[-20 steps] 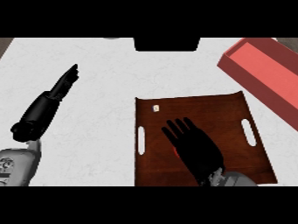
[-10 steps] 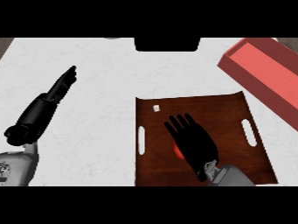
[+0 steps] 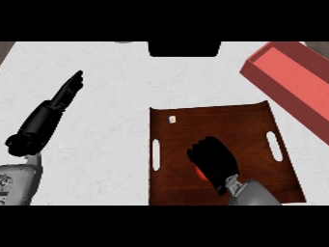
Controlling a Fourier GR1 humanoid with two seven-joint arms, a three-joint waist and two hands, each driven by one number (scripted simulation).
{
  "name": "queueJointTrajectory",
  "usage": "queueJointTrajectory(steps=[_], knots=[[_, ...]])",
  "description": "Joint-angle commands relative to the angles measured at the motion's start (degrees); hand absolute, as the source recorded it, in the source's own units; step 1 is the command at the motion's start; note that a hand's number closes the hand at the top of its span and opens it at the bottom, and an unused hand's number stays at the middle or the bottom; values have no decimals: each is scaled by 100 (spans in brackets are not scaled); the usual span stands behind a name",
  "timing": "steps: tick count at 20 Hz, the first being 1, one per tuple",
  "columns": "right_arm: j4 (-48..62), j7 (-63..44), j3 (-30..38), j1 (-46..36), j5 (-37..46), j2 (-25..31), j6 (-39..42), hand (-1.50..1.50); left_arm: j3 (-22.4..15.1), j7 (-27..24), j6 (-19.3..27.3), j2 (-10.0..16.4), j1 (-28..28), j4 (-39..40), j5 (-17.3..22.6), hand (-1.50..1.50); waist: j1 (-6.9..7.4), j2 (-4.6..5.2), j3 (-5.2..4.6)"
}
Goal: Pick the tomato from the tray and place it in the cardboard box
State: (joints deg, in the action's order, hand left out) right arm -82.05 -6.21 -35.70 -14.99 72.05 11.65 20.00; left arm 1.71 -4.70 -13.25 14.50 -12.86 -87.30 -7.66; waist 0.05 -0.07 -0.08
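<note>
A dark brown tray (image 3: 217, 120) with two white slot handles lies on the white counter. My right hand (image 3: 214, 160) is over the tray's middle, fingers curled down around the red tomato (image 3: 200, 173), of which only a sliver shows at the hand's lower left. The box (image 3: 302, 91), red-pink and open-topped, sits at the upper right, tilted, apart from the tray. My left hand (image 3: 60, 99) rests open at the left, fingers straight and pointing up.
A dark rectangular object (image 3: 185, 48) sits at the counter's far edge, with a small grey thing (image 3: 124, 42) to its left. A small white mark (image 3: 171, 119) lies on the tray's upper left. Wooden floor shows past the counter's corners.
My right hand's fingers, straight before, have curled down over the tomato on the tray, and the hand has moved forward slightly. The left hand has not moved.
</note>
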Motion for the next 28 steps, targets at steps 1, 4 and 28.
queueJointTrajectory(steps=[1,4,28], knots=[[486,294,-94,-197,332,-243,-710,150,-143,114,150,-201,-268,242,-232,0,1,15,10],[72,363,27,-289,402,-241,-557,150,-115,141,38,-188,182,-314,-120,0,13,3,9],[1358,309,3561,-3028,-1042,-75,-1809,150,61,164,-94,-118,87,-328,-95,0,-32,-20,11]])
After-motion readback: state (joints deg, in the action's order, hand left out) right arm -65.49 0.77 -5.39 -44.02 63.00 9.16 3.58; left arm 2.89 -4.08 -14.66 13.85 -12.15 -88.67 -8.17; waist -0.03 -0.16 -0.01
